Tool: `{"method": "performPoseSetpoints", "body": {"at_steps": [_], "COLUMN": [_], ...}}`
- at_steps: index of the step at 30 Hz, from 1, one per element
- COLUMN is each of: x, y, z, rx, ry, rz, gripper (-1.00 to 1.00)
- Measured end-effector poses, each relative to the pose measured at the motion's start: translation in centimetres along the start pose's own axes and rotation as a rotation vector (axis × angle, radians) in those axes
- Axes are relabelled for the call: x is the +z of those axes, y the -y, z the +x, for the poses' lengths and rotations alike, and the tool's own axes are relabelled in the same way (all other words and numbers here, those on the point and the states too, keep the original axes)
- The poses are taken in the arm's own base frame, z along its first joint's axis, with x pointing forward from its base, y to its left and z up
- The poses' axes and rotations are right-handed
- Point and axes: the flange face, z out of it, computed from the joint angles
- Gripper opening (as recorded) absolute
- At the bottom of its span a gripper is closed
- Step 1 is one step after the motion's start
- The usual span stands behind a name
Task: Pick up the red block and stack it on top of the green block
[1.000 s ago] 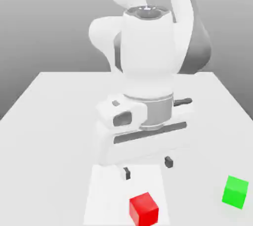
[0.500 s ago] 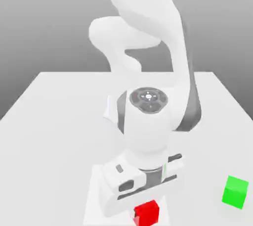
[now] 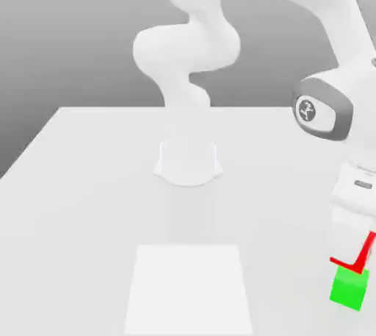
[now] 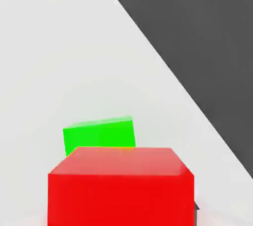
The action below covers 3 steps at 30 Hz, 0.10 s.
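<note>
Exterior view: gripper (image 3: pixel 353 252) pinching red blk (image 3: pixel 359 264), mostly hidden; hand view bares its face.

We find no readable text, brand, number or sign in either view. The nearest thing to a label that we can see is a small pale mark on the round dark badge (image 3: pixel 307 111) of the arm's joint (image 3: pixel 323 105), at the right of the exterior view, a little above mid-height; it looks like a logo, but we cannot make out any letters or digits in it.
</note>
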Motion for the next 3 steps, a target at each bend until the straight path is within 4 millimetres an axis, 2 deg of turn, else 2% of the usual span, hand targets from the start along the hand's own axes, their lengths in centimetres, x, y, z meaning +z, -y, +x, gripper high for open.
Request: {"method": "performPoseSetpoints", "body": {"at_steps": [3], "x": [0.0], "y": [0.0], "z": [0.0], "rx": [0.0], "ry": [0.0], "rz": [0.0], "gripper": [1.0]}}
